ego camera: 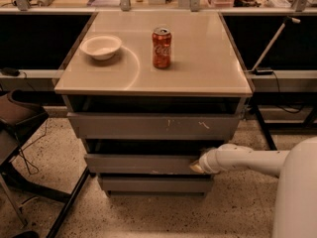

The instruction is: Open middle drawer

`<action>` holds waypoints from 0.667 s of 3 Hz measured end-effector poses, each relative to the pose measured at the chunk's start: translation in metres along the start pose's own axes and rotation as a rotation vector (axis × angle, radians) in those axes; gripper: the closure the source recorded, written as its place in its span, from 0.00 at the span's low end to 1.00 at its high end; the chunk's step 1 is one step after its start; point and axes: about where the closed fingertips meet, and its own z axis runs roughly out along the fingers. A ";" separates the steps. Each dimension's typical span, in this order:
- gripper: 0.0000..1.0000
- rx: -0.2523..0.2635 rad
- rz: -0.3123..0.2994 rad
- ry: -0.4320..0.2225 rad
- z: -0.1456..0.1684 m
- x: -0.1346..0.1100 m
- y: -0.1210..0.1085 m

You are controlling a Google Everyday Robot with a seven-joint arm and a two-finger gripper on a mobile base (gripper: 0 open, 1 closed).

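The middle drawer (141,163) is a plain grey front, mid-sized of the three, under the top drawer (153,126) with white scratch marks and above the narrowest bottom drawer (153,184). It stands out a little further than the bottom front. My gripper (196,166) reaches in from the right on a white arm (242,160) and sits at the right end of the middle drawer's front, against its top edge.
On the cabinet top (198,68) stand a red soda can (161,47) and a white bowl (101,46). A dark chair (15,118) is at the left with black legs on the floor. A thin pole (270,46) leans at the right.
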 end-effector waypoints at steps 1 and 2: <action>0.88 0.000 0.000 0.000 -0.008 -0.004 -0.003; 1.00 0.000 0.000 0.000 -0.010 -0.005 -0.005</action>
